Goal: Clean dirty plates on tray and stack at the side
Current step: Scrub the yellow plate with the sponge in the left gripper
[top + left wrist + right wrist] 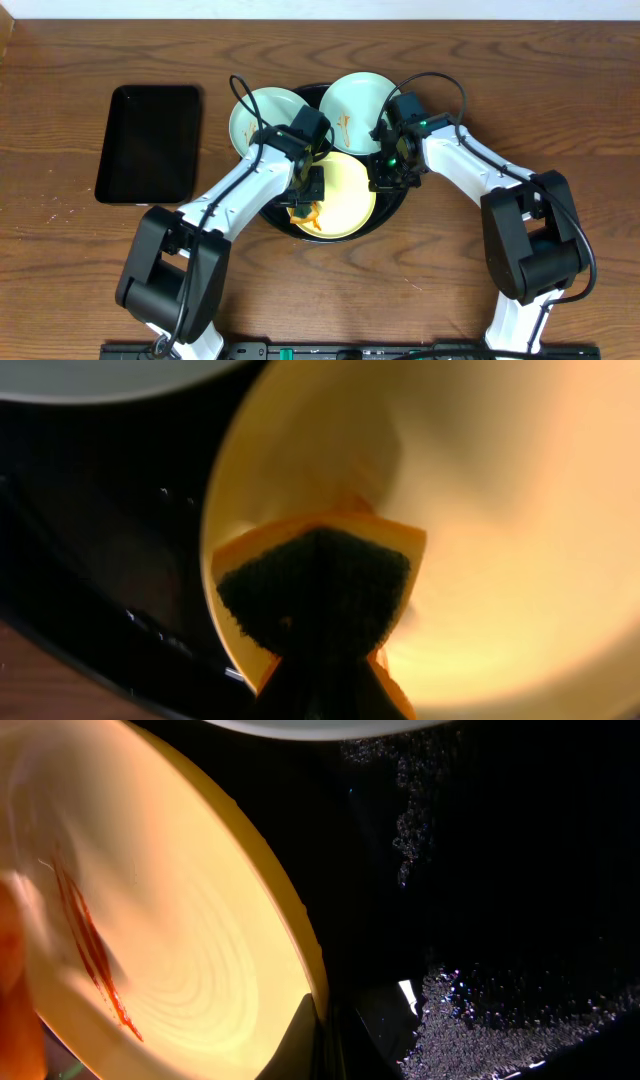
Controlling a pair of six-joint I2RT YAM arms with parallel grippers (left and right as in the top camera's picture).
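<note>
Tray: The big round black tray with a raised rim [318,97] is sitting in the middle of the brown wooden table [520,80]. All three plates are lying on it.
Yellow plate: The pale yellow round plate [345,190] is lying at the near side of the tray. Orange-brown sauce streaks [90,945] are showing on it.
Other plates: The far-left pale blue-green round plate [262,120] and the far-right pale blue-green round plate [355,100] are waiting behind it.
Left gripper: The left gripper [313,188] is squeezing the orange sponge with a dark scrubbing face [315,595] and pressing it onto the yellow plate.
Right gripper: The right gripper [385,178] is pressed together at the right rim of the yellow plate and looks to be pinching that rim.
Side: The flat black rectangular tray [148,143] is lying to the left, well apart. No plate is stacked at the side yet.
Slipping risk: If the sponge is pushing too hard, the yellow plate could be sliding out of the thin pinch.
Tipping risk: If the right gripper is lifting the rim while the sponge is pressing down, the plate could be tipping.
Bumping risk: Both arms are working close together over one plate, so a wide wipe could be knocking one into the other, or into a blue-green plate.
Smearing risk: The sauce could be spreading instead of coming off if the sponge is only rubbing one spot.
</note>
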